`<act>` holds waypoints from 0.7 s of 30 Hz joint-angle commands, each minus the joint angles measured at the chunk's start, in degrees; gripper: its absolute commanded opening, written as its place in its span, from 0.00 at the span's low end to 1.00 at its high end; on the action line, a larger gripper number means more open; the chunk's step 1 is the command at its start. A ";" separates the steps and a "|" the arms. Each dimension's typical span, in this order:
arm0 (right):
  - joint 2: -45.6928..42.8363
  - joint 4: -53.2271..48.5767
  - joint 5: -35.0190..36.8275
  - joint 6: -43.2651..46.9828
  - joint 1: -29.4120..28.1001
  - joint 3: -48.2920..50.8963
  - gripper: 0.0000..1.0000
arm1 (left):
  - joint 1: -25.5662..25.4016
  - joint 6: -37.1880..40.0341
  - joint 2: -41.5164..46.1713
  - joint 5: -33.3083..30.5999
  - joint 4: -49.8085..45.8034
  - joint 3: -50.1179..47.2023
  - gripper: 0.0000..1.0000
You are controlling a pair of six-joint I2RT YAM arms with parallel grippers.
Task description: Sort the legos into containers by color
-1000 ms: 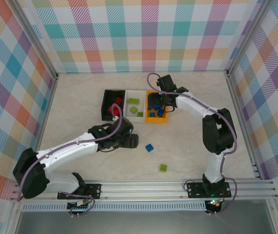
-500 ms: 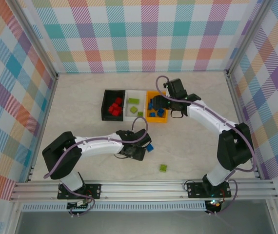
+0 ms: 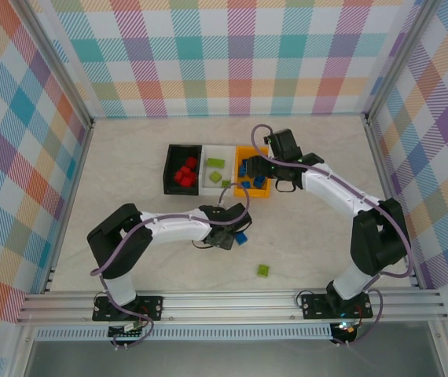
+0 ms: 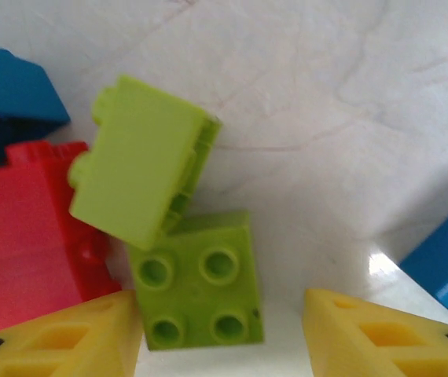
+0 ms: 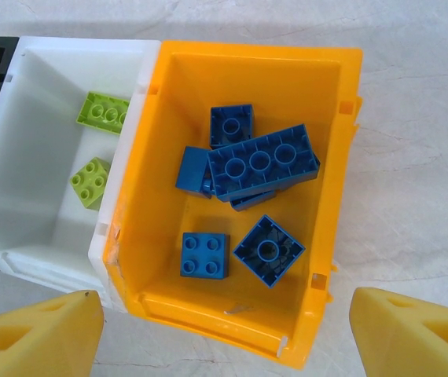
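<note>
Take the white bin as your marker. The black bin touches its left side and holds the red legos. The white bin itself holds three lime legos. The orange-yellow bin touches its right side and holds the blue legos, some of them flipped hollow side up.

On the table nearer you than the white bin lies a loose blue brick. A loose lime brick sits nearer still and further right.

Your left gripper is about half open around a studs-up lime brick. One finger is at the brick's edge and the other stands clear of it, so nothing is gripped. A tilted lime brick leans on it, with a red brick just beside.

Your right gripper hangs wide open and empty over the orange-yellow bin.

Since a second ago, your left arm has come down beside the loose blue brick and its jaws have narrowed. Your right arm has shifted right. Both loose bricks lie where they were.
</note>
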State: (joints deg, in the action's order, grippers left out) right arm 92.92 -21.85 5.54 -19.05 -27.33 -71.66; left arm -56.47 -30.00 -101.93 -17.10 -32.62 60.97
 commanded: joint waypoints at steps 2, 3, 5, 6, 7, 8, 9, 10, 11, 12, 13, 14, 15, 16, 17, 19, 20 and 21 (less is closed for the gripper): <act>-2.36 1.72 -0.10 -0.37 0.17 0.55 0.82 | 0.66 1.91 -0.58 -3.35 -0.90 1.43 0.55; -2.27 1.76 -0.33 -0.55 0.17 0.55 0.82 | 0.66 1.89 -0.82 -3.50 -0.95 1.43 0.54; -2.06 2.12 -0.61 -0.79 0.18 0.88 0.82 | 0.66 1.90 -1.46 -3.25 -0.45 1.09 0.50; -1.97 2.13 -0.70 -0.90 0.17 0.91 0.82 | 0.66 1.83 -1.66 -3.07 -0.40 1.04 0.47; -1.97 2.16 -0.76 -1.07 0.18 0.98 0.82 | 0.61 1.72 -1.59 -2.75 -0.21 0.79 0.43; -1.96 2.31 -0.88 -1.02 0.18 1.08 0.82 | 0.53 1.65 -1.25 -2.51 0.21 0.37 0.40; -1.91 2.29 -0.88 -1.04 0.18 1.08 0.82 | 0.40 1.53 -0.65 -2.19 0.67 -0.06 0.38; -1.96 2.25 -0.71 -1.08 0.17 1.09 0.82 | 0.22 1.52 0.25 -1.98 1.18 -0.54 0.37; -1.98 2.24 -0.71 -0.99 0.17 1.08 0.82 | 0.11 1.43 1.00 -1.88 1.25 -0.83 0.36; -1.96 2.13 -0.70 -0.91 0.15 1.02 0.82 | -0.08 1.17 1.65 -1.78 0.87 -0.93 0.35; -1.96 1.98 -0.60 -0.98 0.17 0.92 0.82 | -0.38 0.80 2.56 -1.72 0.12 -0.85 0.33; -2.11 1.98 -0.62 -0.99 0.17 0.91 0.82 | -0.76 0.23 3.80 -1.64 -0.88 -0.76 0.33; -2.22 1.94 -0.57 -0.99 0.18 0.95 0.82 | -1.24 -0.25 5.29 -1.54 -1.71 -0.76 0.32; -2.46 1.81 -0.66 -1.07 0.18 0.96 0.82 | -1.76 -1.05 7.21 -1.38 -2.63 -0.79 0.32; -2.69 1.74 -0.77 -1.03 0.26 1.03 0.82 | -2.13 -1.76 9.75 -1.23 -3.67 -0.80 0.32; -3.09 1.91 -0.86 -1.17 0.19 1.41 0.82 | -2.00 -2.62 13.86 -1.35 -5.56 -0.32 0.32; -3.31 1.98 -0.87 -1.33 0.17 1.62 0.82 | -1.50 -2.65 15.31 -2.01 -6.84 0.58 0.32; -3.41 2.04 -1.00 -1.49 0.17 1.97 0.82 | -0.65 -2.38 16.17 -2.20 -7.70 1.70 0.32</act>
State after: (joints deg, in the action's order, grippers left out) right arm 92.09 -20.91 5.34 -19.38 -27.33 -70.72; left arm -57.95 -30.74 -90.35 -18.35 -35.97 60.49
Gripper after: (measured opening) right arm 0.822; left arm 0.325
